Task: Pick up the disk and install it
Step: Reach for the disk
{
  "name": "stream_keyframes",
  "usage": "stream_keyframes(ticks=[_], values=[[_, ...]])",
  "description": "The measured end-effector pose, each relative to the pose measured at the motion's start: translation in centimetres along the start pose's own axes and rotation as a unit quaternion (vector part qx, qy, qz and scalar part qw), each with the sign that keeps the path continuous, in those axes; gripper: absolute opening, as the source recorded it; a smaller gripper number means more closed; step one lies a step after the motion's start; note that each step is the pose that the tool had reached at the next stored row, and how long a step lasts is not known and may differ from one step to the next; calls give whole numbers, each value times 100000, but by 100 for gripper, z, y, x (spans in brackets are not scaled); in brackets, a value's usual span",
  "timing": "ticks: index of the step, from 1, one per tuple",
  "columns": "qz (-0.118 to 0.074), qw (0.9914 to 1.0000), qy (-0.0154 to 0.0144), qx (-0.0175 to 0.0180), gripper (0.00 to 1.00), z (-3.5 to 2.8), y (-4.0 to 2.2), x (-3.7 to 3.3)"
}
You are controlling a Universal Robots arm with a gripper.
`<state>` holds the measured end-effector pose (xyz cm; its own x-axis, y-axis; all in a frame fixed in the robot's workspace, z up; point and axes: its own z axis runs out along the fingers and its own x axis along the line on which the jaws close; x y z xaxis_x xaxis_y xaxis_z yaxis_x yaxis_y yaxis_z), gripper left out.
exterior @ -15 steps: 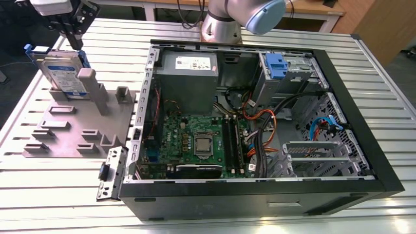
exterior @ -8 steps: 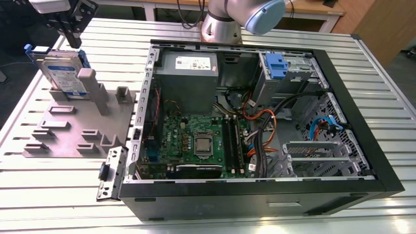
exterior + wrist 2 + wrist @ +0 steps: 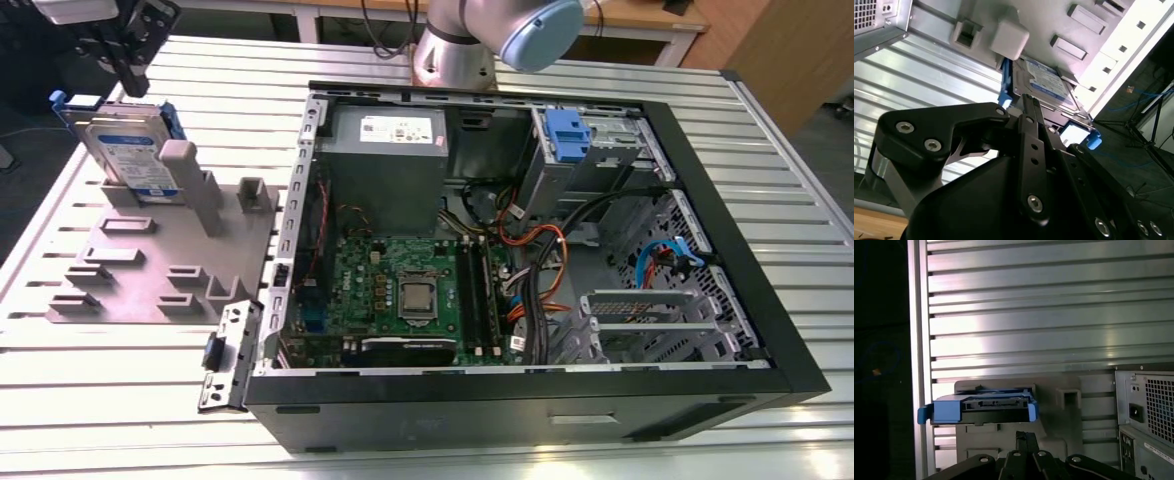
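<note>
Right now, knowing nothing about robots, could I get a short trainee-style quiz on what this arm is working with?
1. Fill in: the black gripper hangs just ___ the silver metal disk in its blue plastic carrier.
2. True or false: the disk already sits inside the open black computer case.
3. Multiple choice: the disk stands upright in A) the grey slotted plastic stand, B) the computer case, C) the gripper.
Key: 1 above; 2 false; 3 A.
</note>
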<state>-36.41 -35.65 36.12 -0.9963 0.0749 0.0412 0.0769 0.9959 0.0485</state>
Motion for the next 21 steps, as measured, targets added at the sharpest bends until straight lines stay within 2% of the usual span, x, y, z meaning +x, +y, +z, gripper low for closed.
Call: stream_keyframes(ticks=[3,4,6,8,21], values=[[5,100000,2,1,11,6,4,98],[-1,100000,1,-1,11,15,-2,266],[6,100000,1,2,11,18,-5,322],[5,100000,4,2,11,18,-6,343],[7,100000,5,2,11,19,-7,358]])
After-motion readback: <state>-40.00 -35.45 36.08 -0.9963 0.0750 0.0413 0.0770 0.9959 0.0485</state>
